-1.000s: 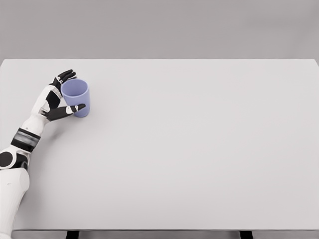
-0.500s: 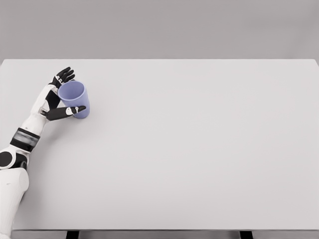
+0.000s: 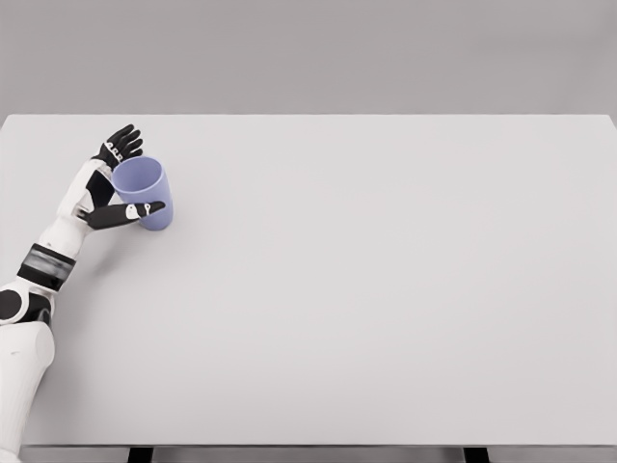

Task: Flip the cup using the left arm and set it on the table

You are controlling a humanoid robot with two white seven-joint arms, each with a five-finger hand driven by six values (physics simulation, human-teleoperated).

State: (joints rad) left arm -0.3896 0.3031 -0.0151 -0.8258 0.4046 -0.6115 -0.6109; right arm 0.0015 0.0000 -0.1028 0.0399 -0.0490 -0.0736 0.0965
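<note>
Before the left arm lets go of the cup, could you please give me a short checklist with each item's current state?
1. Cup mouth facing up: ok.
2. Cup standing straight: ok.
3. Cup base flat on the table: cannot tell.
4. Left robot hand around the cup, thumb in front, fingers behind: ok.
5. Cup well away from the table edges: ok.
6. Right arm out of the way: ok, not in view.

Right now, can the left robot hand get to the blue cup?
Yes, it looks so. The left robot hand is already at the cup, thumb across its front and fingers behind it. Nothing else on the table is in the way. How firm the grip is, I cannot tell.
</note>
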